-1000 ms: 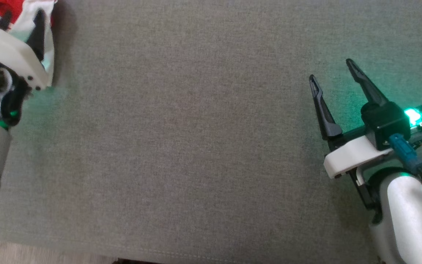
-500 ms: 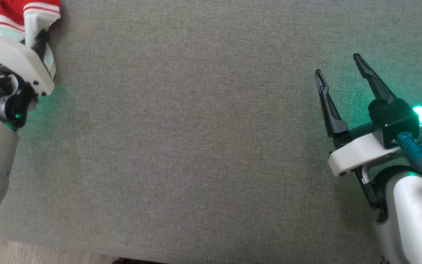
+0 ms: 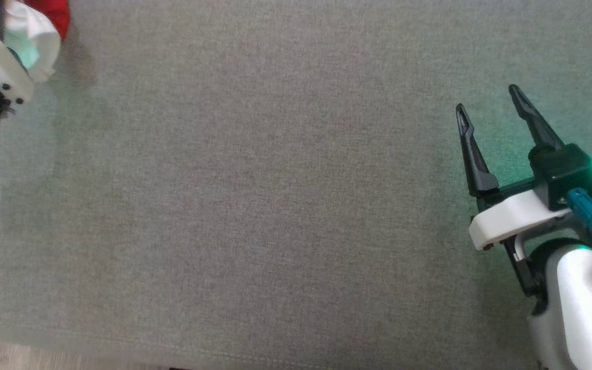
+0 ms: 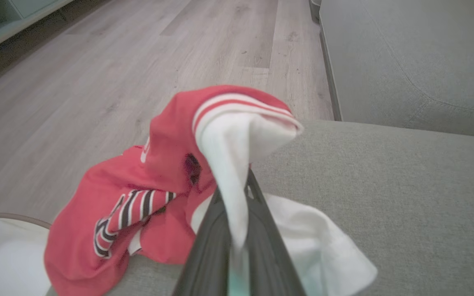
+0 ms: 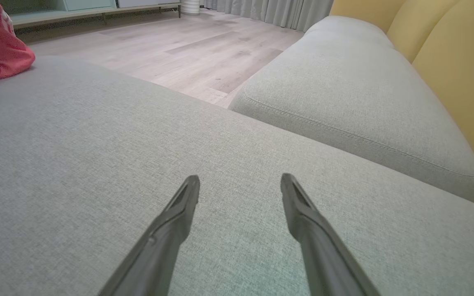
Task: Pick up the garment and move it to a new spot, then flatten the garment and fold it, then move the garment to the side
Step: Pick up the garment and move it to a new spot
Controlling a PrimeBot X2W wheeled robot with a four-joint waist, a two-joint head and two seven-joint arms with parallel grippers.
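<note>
Zero gap: L hand (image 4: 240,187) tight on garment (image 4: 159,164).

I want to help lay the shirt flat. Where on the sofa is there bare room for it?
The grey cushion is bare across its middle, from the garment at its far left corner to the open right gripper on the right. The crowded spot is that left corner, where the left gripper pinches the garment's white cloth near the cushion's edge.
</note>
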